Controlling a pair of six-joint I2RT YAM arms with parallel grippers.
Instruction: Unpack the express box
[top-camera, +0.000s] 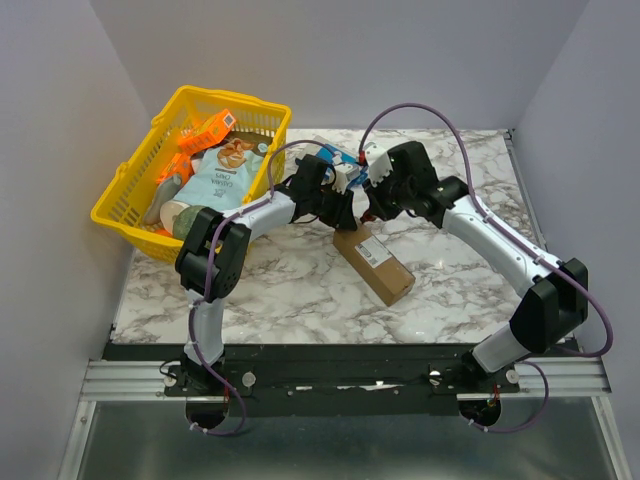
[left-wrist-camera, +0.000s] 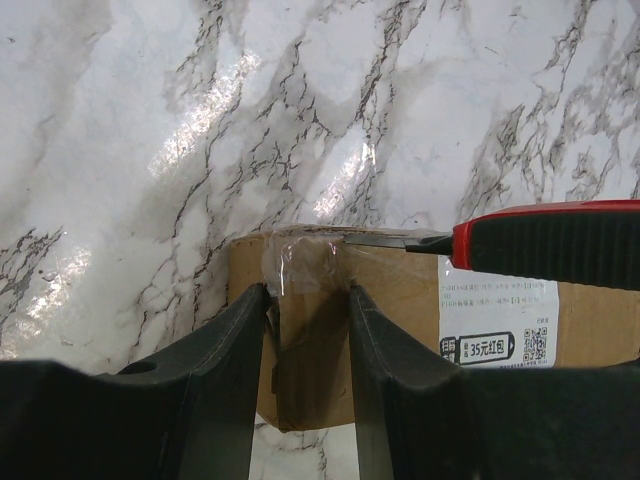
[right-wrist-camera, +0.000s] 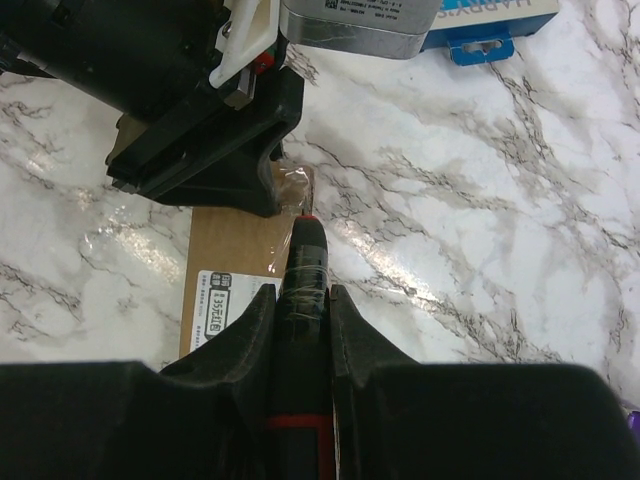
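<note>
Marble-pattern counter, white with grey veins and glare patches from overhead light, plain pale walls on three sides, aluminium rail along near edge.

Bright overhead light is glaring in white streaks off the glossy marble tabletop. Soft shadows are falling beside the express box; wrist-view foregrounds are looking dark, slightly soft.

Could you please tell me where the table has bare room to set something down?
Bare marble lies on the near side of the express box, between the left arm and right arm, and in the far right corner. It is crowded at the box's far end: the left gripper, the right gripper with its knife and the blue-and-white box.
</note>
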